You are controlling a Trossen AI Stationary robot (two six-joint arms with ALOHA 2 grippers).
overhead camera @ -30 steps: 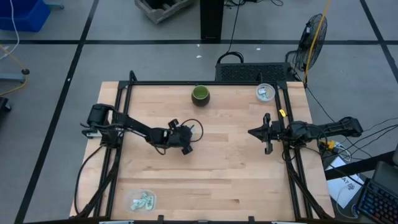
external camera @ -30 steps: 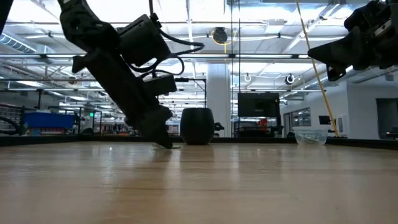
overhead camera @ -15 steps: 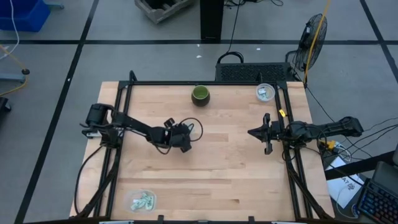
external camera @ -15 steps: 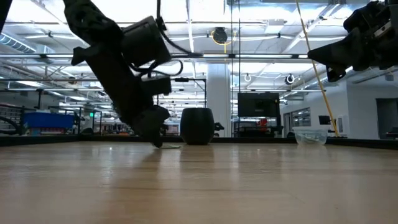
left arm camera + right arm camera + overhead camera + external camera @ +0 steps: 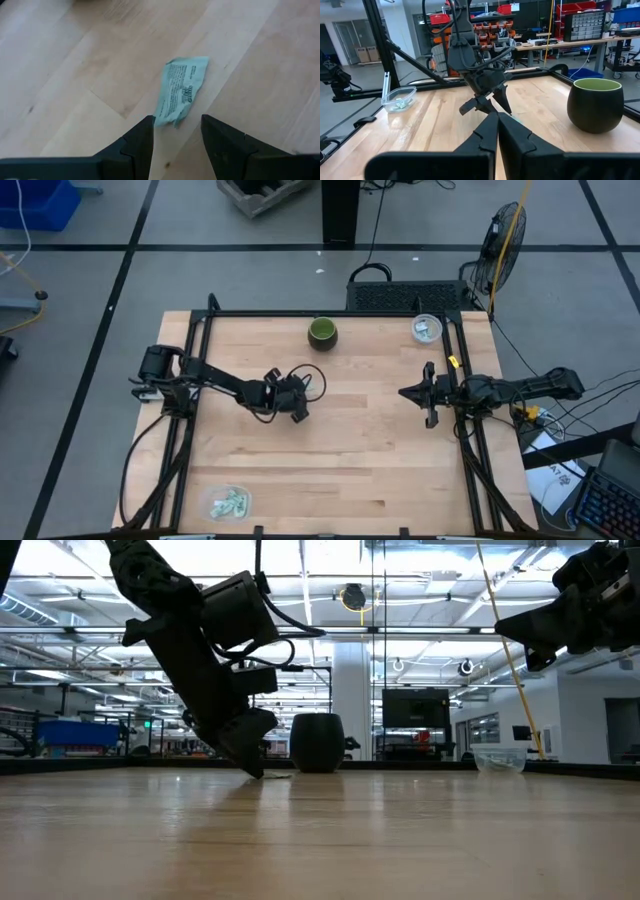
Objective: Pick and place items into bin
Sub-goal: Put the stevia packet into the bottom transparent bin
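I see pale green packet flat on table, on near side of dark green bowl, just ahead of left gripper. Left fingers spread, straddling packet's near corner. Right gripper pinched closed, idle, well right of bowl.

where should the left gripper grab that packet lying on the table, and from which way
Grip the packet by its crumpled near end, which lifts slightly off the wood between the open left gripper fingers. It lies flat, so come straight down and close across its narrow width; the far end lies flush against the table.
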